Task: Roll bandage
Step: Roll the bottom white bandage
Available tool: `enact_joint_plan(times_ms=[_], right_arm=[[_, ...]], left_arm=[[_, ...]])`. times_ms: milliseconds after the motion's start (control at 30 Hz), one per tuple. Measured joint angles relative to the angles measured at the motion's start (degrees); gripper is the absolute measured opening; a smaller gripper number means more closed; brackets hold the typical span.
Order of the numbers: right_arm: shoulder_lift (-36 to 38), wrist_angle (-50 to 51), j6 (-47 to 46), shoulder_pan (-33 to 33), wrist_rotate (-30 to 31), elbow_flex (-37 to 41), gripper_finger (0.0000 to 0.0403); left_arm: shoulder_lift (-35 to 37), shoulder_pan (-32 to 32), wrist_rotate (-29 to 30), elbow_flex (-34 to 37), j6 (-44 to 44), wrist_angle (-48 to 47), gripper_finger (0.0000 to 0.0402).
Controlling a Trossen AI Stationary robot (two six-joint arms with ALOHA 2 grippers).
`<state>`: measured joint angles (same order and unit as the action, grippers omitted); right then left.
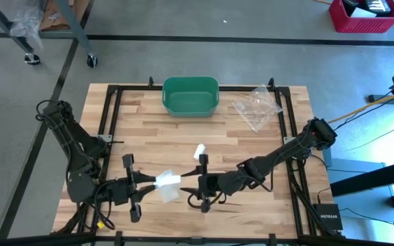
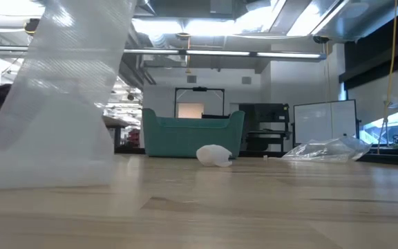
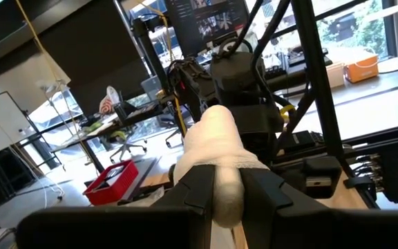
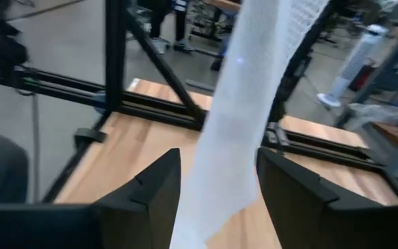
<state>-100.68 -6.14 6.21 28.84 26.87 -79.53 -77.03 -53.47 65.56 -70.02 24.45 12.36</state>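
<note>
Presently, item one: my left gripper [image 1: 144, 186], near the front edge of the table [image 1: 197, 137] and left of centre, jaws clamped on the rolled end of the white bandage [image 1: 167, 184]. In the left wrist view my two dark fingers [image 3: 197, 187] press against either side of the roll, touching it.

Item two: my right gripper [image 1: 195, 186], just right of the left one and facing it across the bandage. Its jaws stand apart; in the right wrist view the loose strip of bandage [image 4: 247, 117] hangs between the fingers [image 4: 154, 190], and I cannot tell whether either finger touches the fabric.

Item three: bandage as a whole. It spans the short gap between my two grippers, near the front of the table. In the low view a broad, translucent band of it [image 2: 61, 97] hangs down from above at the left.

Item four: a second small white roll [image 1: 200, 151], lying on the wood just beyond the right gripper, toward table centre.

Item five: green bin [image 1: 191, 96], at the far edge, centre.

Item six: clear plastic bag [image 1: 257, 106], crumpled, right of the bin, apart from it.
</note>
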Motion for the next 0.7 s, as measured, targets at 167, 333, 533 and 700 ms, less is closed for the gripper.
enact_joint_plan(times_ms=[167,333,533,700], right_arm=[[0.0,2.1,-1.3,0.0,1.5,0.0,0.0193],[0.2,7.1,0.3,-0.9,8.1,0.0,0.0193],[-0.5,-8.3,0.0,-5.7,-5.6,6.0,0.0193],[-3.6,-22.9,-2.9,-9.2,-18.1,9.3,0.0193]], left_arm=[[0.0,0.0,0.0,0.0,0.0,0.0,0.004],[0.0,-0.1,0.0,0.0,0.0,0.0,0.004],[0.0,-0.1,0.0,0.0,0.0,0.0,0.004],[0.0,-0.1,0.0,0.0,-0.2,-0.1,0.004]])
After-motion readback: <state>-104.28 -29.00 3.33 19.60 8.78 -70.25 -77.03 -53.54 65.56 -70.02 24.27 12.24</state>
